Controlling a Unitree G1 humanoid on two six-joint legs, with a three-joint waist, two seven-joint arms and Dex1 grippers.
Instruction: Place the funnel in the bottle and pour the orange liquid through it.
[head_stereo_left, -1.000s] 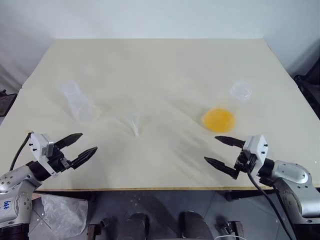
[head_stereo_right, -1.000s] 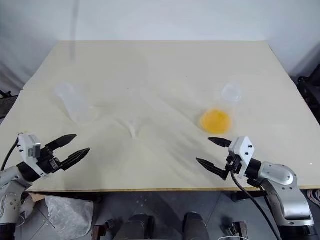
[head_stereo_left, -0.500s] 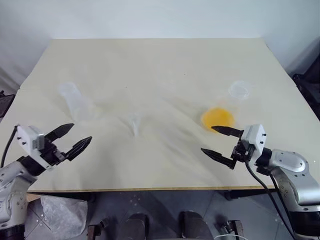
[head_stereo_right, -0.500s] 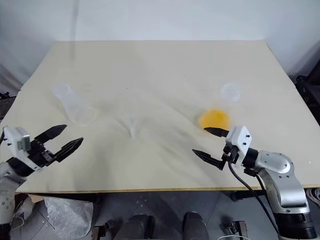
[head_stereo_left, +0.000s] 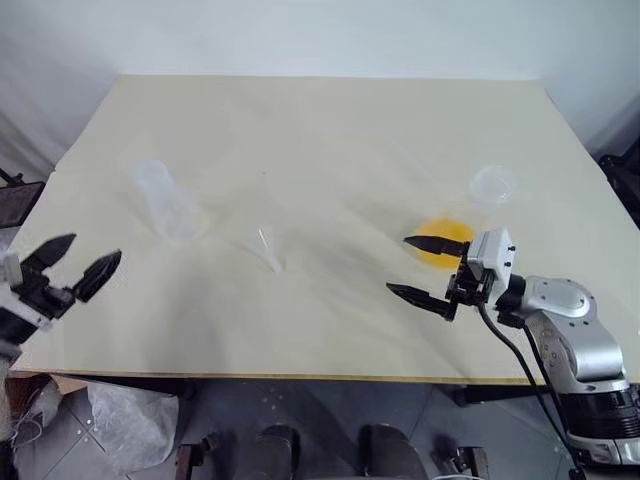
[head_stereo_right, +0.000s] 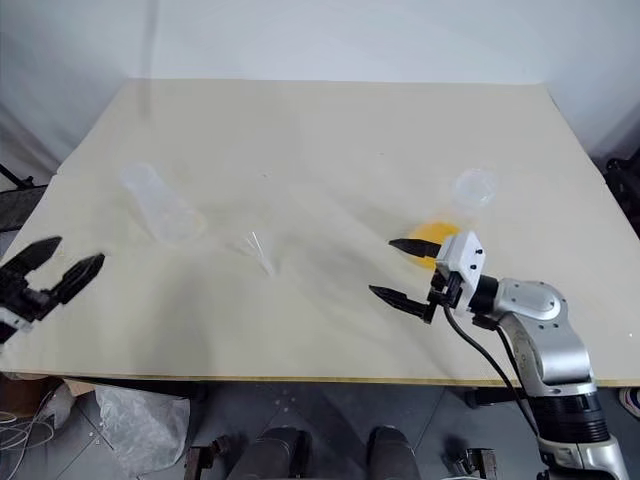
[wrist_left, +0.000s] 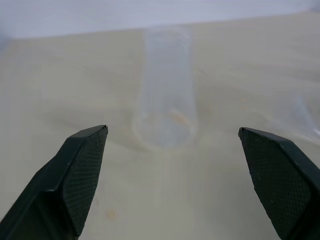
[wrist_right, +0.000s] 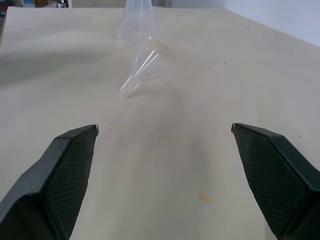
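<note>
Table (head_stereo_left: 330, 130) is largely bare, with ample room all round; nothing has been gripped, so the opening step, fetching the bottle, is judged in hand. Bottle (head_stereo_left: 165, 200) stands left, orange liquid (head_stereo_left: 440, 240) in the right flask. Funnel (head_stereo_left: 268, 247) lies between them; both left gripper (head_stereo_left: 75, 268) and right gripper (head_stereo_left: 420, 268) are held wide open and empty, and a reach to the bottle is called for.

No legible txt or labels anywhere

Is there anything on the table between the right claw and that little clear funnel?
No: in the right wrist view, bare table lies between the right gripper and the funnel.
</note>
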